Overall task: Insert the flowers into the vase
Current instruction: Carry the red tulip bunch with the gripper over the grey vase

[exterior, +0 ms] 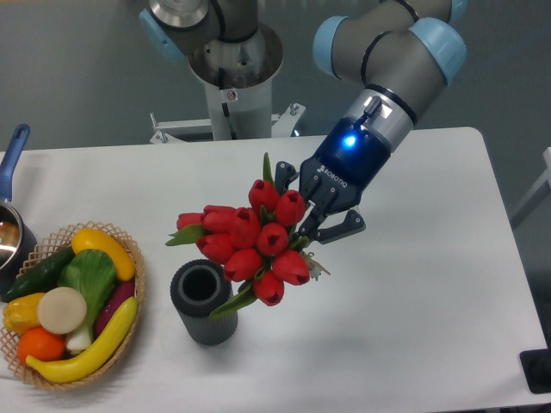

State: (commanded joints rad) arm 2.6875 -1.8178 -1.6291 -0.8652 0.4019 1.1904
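Carrying tulip bunch (254,241), gripper (303,231) clamped on stems, at two o'clock of ribbed vase (202,303). Next: upend, lower stems into mouth.

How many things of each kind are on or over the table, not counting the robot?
Bunch of flowers: 1, held in the claw
Vase: 1
Wicker basket of vegetables: 1
Metal pot with a blue handle: 1
Total: 4

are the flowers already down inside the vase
No, the flowers are held in the claw above and beside the vase, whose round mouth is open and empty.
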